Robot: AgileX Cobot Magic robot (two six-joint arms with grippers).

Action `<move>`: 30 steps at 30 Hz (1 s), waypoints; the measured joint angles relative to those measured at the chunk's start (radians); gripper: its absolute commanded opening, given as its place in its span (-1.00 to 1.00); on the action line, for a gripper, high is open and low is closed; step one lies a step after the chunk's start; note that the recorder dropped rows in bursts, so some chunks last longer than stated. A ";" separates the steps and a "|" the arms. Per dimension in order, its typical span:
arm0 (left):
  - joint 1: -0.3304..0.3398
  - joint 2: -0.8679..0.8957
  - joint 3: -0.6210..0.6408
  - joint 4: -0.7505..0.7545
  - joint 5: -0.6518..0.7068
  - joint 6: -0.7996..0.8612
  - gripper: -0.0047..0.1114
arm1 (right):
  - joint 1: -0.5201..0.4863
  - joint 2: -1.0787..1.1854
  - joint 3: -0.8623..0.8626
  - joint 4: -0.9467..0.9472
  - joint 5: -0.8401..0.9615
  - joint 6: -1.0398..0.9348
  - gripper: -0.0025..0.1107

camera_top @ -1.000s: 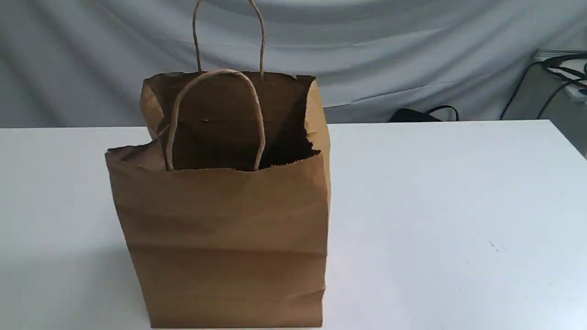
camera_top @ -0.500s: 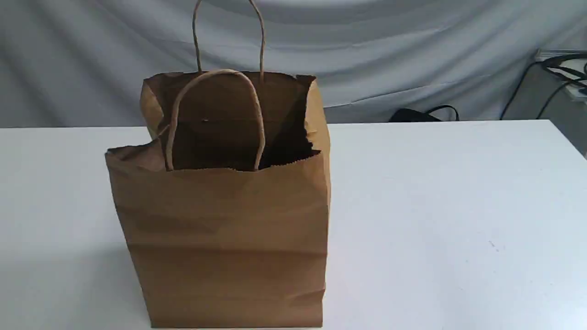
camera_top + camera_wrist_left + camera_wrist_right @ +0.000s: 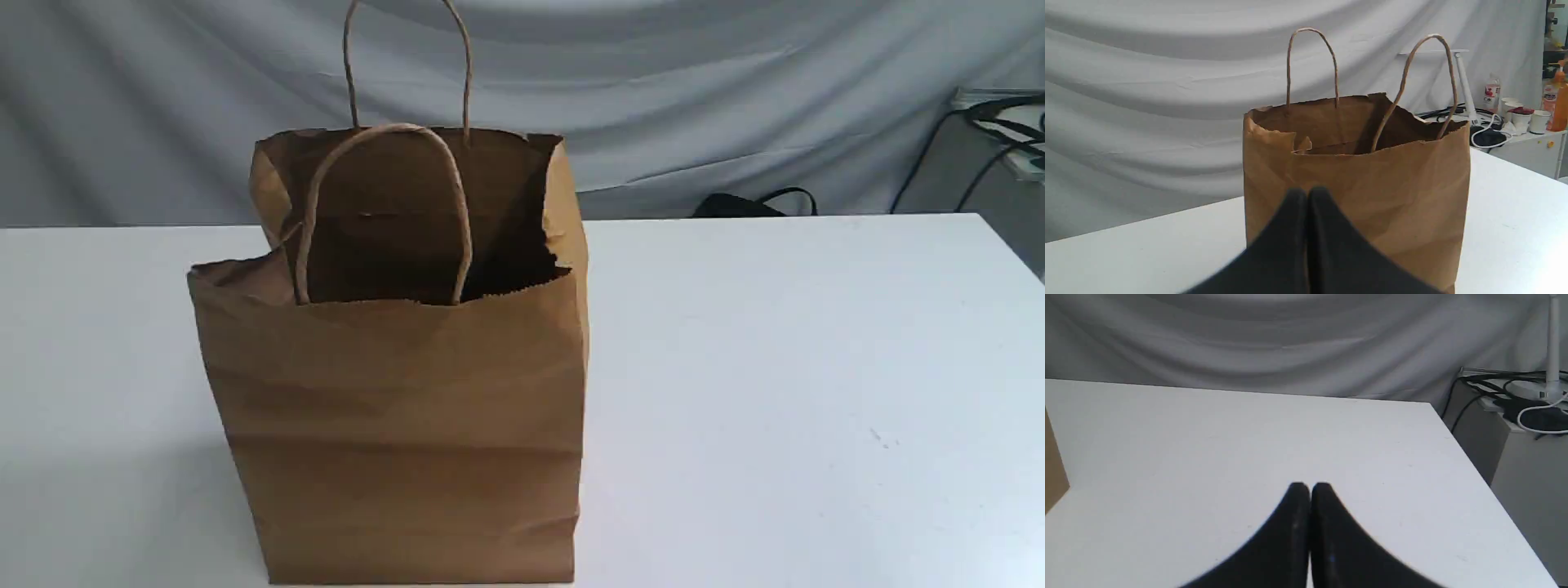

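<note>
White table (image 3: 775, 367) carries a brown paper bag (image 3: 400, 425); left fingers (image 3: 1290, 228) and right fingers (image 3: 1290, 522) are pressed together.

This looks like a robotics lab test bay: a plain white rectangular tabletop (image 3: 775, 367) stands before a wrinkled grey cloth backdrop (image 3: 694, 98) hung as a screen. At two o'clock from the table's middle, a grey side bench (image 3: 1515, 465) carries tangled black cables (image 3: 1537, 416), white paper cups (image 3: 1539, 121) and an orange plastic bottle (image 3: 1560, 106).
</note>
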 measured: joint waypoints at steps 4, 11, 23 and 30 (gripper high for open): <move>0.000 0.000 0.000 0.000 0.000 0.000 -0.92 | 0.000 0.000 0.000 0.009 0.000 0.000 -0.96; 0.000 0.000 0.000 0.000 0.000 0.000 -0.92 | 0.000 0.000 0.000 0.011 0.001 0.000 -0.96; 0.000 0.000 0.000 0.000 0.000 0.000 -0.92 | 0.000 0.000 0.000 0.011 0.002 0.000 -0.96; 0.000 0.000 0.000 0.000 0.000 0.000 -0.92 | 0.000 0.000 0.000 0.011 0.002 0.000 -0.96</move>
